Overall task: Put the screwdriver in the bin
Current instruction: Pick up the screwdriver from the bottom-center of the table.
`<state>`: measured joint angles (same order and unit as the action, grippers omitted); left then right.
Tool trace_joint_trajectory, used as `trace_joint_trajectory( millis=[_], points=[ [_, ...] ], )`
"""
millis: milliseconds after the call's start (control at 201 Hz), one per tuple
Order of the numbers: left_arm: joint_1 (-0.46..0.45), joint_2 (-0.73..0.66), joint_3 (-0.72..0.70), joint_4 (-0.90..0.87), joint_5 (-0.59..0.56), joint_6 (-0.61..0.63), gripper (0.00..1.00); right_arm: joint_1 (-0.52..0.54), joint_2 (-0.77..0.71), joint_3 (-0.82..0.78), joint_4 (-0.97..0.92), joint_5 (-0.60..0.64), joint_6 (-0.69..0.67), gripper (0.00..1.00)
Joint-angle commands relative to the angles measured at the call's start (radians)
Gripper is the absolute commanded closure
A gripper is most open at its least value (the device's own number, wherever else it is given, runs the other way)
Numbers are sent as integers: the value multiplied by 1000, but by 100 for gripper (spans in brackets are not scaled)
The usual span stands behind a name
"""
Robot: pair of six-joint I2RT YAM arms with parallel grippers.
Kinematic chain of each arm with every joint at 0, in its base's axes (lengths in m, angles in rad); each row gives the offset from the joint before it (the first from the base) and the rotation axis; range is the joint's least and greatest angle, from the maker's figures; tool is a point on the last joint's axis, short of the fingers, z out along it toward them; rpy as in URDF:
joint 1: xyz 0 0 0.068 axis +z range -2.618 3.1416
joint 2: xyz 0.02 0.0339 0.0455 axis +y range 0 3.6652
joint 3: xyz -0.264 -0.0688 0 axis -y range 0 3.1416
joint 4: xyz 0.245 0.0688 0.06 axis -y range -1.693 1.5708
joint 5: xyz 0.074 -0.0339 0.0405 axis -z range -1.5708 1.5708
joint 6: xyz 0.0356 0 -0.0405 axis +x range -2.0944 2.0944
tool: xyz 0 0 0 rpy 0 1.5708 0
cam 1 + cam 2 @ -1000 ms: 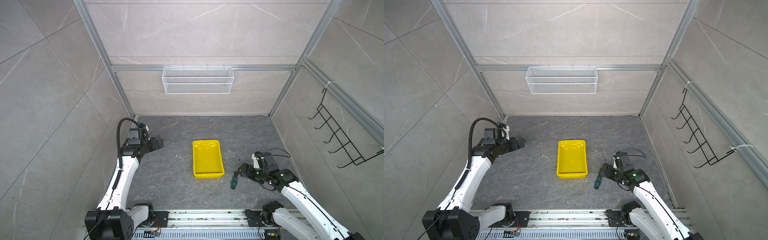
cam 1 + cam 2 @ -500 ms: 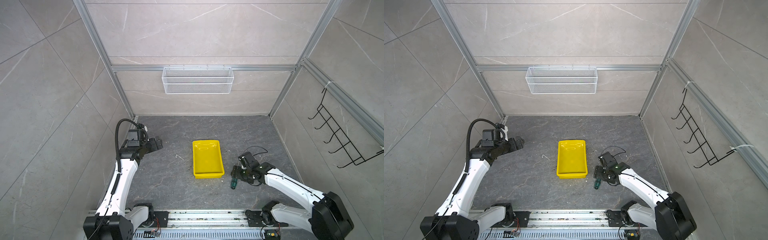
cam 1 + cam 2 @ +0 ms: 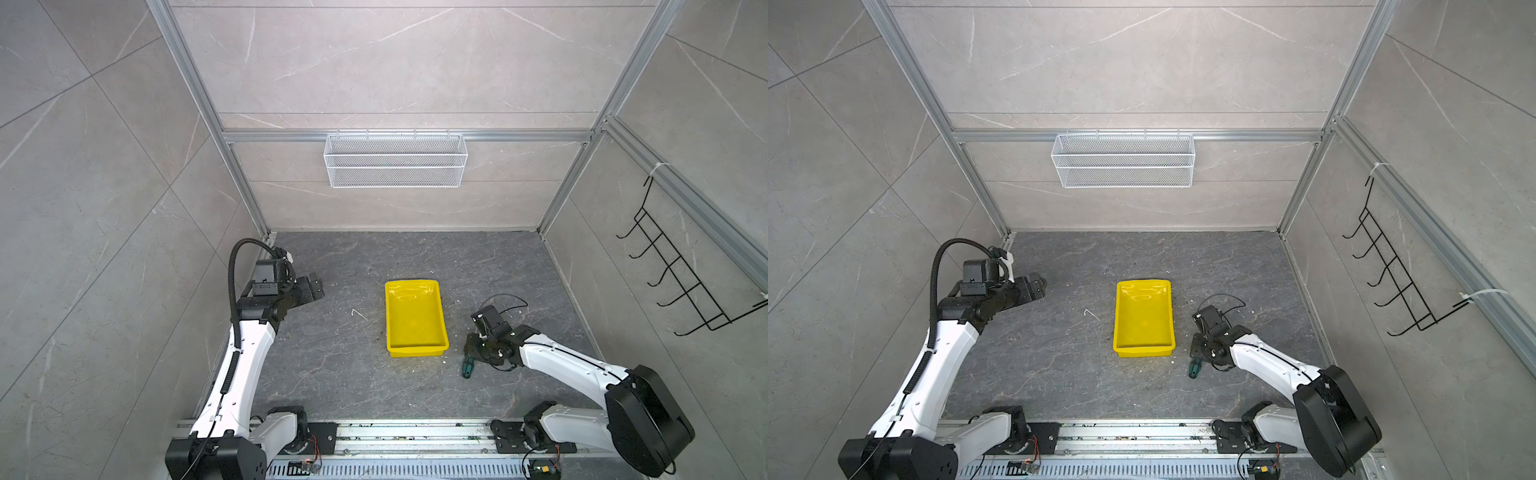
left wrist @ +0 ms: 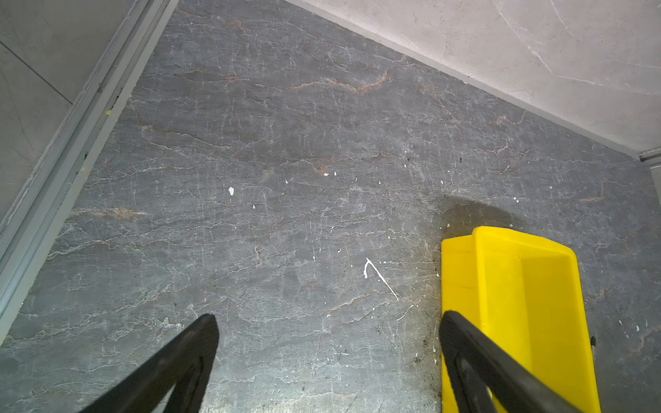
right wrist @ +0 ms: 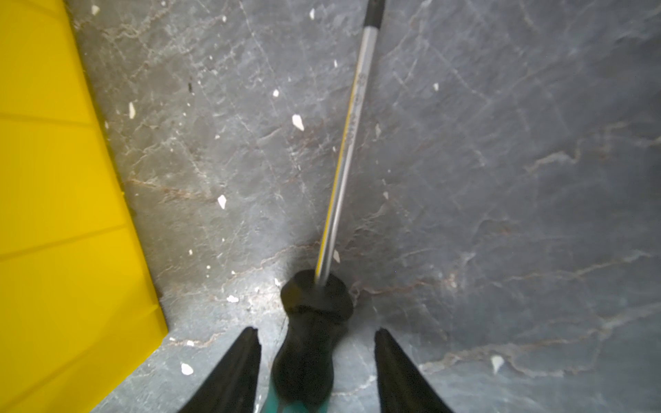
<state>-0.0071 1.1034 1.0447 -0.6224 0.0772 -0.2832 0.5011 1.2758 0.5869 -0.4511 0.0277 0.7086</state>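
Observation:
The screwdriver [image 3: 467, 369] lies on the dark floor just right of the bin's near right corner; only its green handle end shows in both top views [image 3: 1194, 369]. In the right wrist view its black-and-green handle [image 5: 314, 321] sits between the fingers of my right gripper [image 5: 316, 332], with a gap on each side, and the shaft [image 5: 348, 143] points away. My right gripper [image 3: 473, 353] is low over the handle, open. The bin [image 3: 415, 316] is a yellow tray at mid floor with nothing in it. My left gripper [image 3: 313, 286] hovers far left, open [image 4: 329, 316].
A white mesh basket [image 3: 395, 162] hangs on the back wall. A black hook rack [image 3: 681, 282] is on the right wall. A small white bent scrap [image 3: 359, 314] lies left of the bin. A metal rail [image 3: 415, 432] runs along the front edge.
My right gripper has moved left and down over the screwdriver handle, and its jaws have narrowed around it. The left arm has shifted only slightly.

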Motion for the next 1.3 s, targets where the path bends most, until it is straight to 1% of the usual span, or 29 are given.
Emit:
trace_joint_trajectory(
  millis=[0, 70, 229, 478, 588, 802, 1026, 1156, 1290],
  points=[
    [-8, -20, -3, -5, -17, 27, 0, 6, 27, -7, 17, 18, -20, 50],
    [-9, -21, -1, -6, -17, 27, 0, 7, 38, -1, 17, 23, -28, 54],
    [-14, -23, -4, -7, -19, 27, 0, 11, 73, 20, 11, 37, -43, 58],
    [-23, -8, -4, -10, -24, 29, 0, 21, 83, 19, 19, 46, -52, 69],
    [-24, 0, -3, -11, -24, 29, 0, 25, 61, 16, 5, 49, -54, 76],
    [-24, 12, 3, -19, -21, 30, 0, 41, -30, 16, -40, 71, -36, 83],
    [-24, 27, 3, -13, 35, 12, 0, 58, -104, 46, -131, 102, -22, 85],
    [-24, 41, 4, -12, 42, 9, 0, 61, -150, 54, -167, 119, -23, 85],
    [-24, 52, 5, -11, 48, 4, 0, 67, -167, 84, -193, 121, -38, 86]
  ],
)
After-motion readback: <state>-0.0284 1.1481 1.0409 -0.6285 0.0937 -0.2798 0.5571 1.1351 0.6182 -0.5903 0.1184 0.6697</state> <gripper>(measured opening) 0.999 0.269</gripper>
